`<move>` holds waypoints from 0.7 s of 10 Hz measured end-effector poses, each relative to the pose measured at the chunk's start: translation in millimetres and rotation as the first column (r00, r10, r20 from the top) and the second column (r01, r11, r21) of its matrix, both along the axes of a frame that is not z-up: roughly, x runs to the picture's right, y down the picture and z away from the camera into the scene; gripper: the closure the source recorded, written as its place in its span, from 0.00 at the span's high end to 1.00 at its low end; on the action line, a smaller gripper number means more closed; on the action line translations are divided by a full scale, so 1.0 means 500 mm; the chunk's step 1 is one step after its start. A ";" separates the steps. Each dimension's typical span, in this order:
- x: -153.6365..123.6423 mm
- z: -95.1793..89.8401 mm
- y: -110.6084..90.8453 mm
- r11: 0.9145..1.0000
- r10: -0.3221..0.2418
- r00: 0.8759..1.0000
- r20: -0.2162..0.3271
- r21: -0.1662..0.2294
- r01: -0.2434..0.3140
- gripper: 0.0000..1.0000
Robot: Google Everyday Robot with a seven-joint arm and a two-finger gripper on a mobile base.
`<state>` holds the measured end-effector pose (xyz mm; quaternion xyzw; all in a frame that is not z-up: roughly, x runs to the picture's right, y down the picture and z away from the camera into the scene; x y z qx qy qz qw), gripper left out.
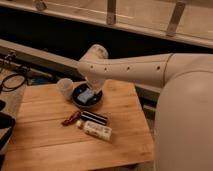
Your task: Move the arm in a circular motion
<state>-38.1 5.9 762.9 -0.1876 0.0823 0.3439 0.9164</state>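
1. The arm (131, 70) reaches in from 3 o'clock; its elbow bends above the table's (45, 147) 12 o'clock edge;
2. The gripper (93, 86) hangs over the dark bowl (75, 99); whether it grips anything cannot be told;
3. A cup (65, 88) stands at the bowl's 10 o'clock.

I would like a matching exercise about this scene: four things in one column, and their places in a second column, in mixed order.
Things:
1. white cup
2. dark bowl
3. red item
4. gripper

Places:
a. at the end of the arm, high over the bowl
b. left of the bowl, near the back edge of the table
c. below the arm, with a blue thing inside
d. just left of the black bar

Pairs: 1-b, 2-c, 3-d, 4-a.
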 end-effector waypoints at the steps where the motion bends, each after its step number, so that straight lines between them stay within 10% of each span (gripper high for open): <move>1: 0.007 0.000 0.002 1.000 0.003 1.000 -0.008 0.006 -0.003 0.03; 7: 0.085 -0.010 0.013 0.999 0.000 0.998 -0.062 0.054 0.003 0.03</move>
